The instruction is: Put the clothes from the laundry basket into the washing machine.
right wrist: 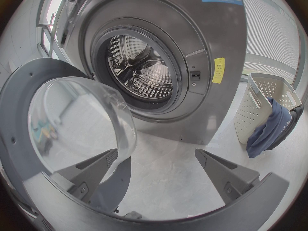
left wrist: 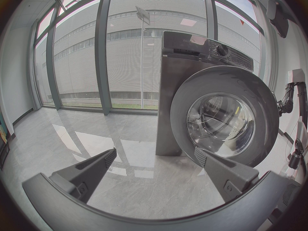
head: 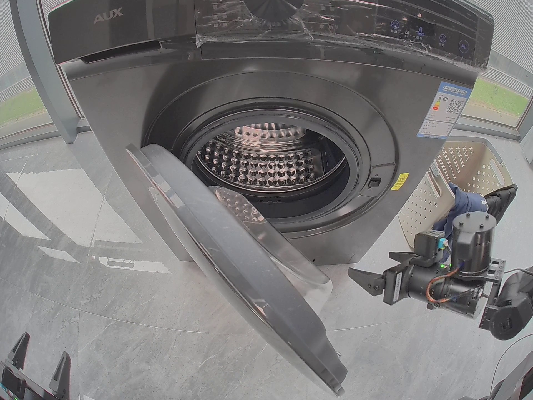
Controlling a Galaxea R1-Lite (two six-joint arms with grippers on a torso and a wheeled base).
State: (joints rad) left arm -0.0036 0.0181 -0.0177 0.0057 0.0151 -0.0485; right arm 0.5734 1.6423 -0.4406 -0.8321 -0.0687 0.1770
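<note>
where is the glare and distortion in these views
Head view: window light glares off the glossy floor beside the washing machine. Left wrist view: fisheye bows the window frames. Right wrist view: the door glass carries reflections, corners dark.

Holds left gripper [head: 41,356] low with fingers spread; extends right gripper [right wrist: 156,154] level, jaws wide apart.
</note>
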